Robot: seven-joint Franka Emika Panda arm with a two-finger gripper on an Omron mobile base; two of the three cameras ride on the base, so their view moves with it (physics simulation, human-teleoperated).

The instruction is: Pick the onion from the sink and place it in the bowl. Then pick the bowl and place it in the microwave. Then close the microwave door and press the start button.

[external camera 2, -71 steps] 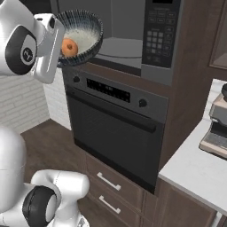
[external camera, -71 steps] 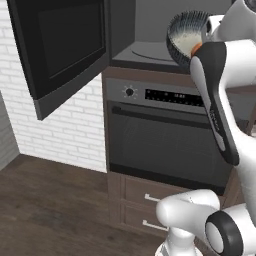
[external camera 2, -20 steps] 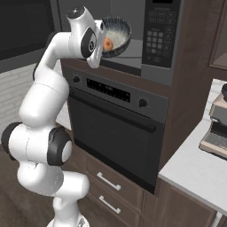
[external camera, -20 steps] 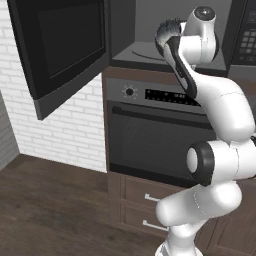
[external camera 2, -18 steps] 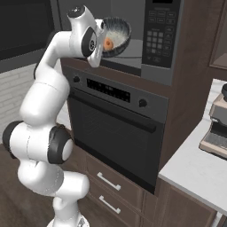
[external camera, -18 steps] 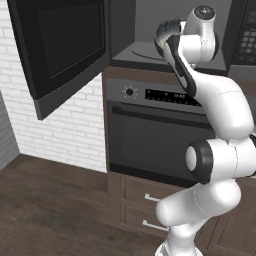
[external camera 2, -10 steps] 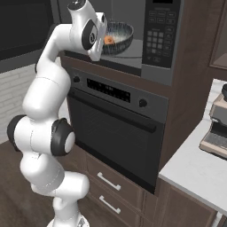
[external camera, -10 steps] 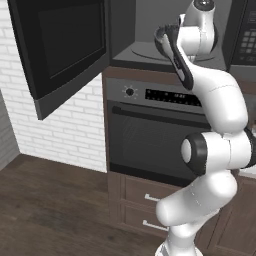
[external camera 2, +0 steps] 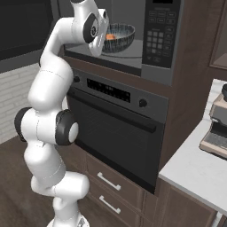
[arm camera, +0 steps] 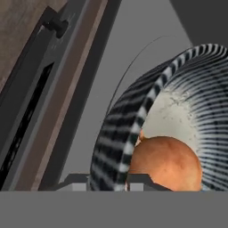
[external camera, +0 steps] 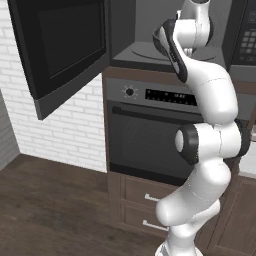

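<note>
The bowl [external camera 2: 122,35], dark with pale ribbed stripes, sits on the grey floor of the microwave [external camera 2: 133,52]. The orange onion [external camera 2: 111,36] lies inside it. In the hand view the bowl's rim [arm camera: 133,116] rises between the tips of my gripper [arm camera: 109,180], one finger outside and one inside beside the onion [arm camera: 165,165]. I cannot tell whether the pads still press the rim. The microwave door [external camera: 60,45] hangs wide open to the left. The keypad [external camera 2: 157,31] is on the right of the cavity. The sink is out of view.
A black oven [external camera 2: 115,119] with a handle bar and knobs sits directly under the microwave, with drawers [external camera 2: 108,181] below it. A coffee machine [external camera 2: 217,124] stands on the pale counter [external camera 2: 195,170] at right. A white brick wall [external camera: 65,130] is at left.
The arm has carried the bowl with the onion up and forward into the microwave cavity. The bowl now rests on the cavity floor.
</note>
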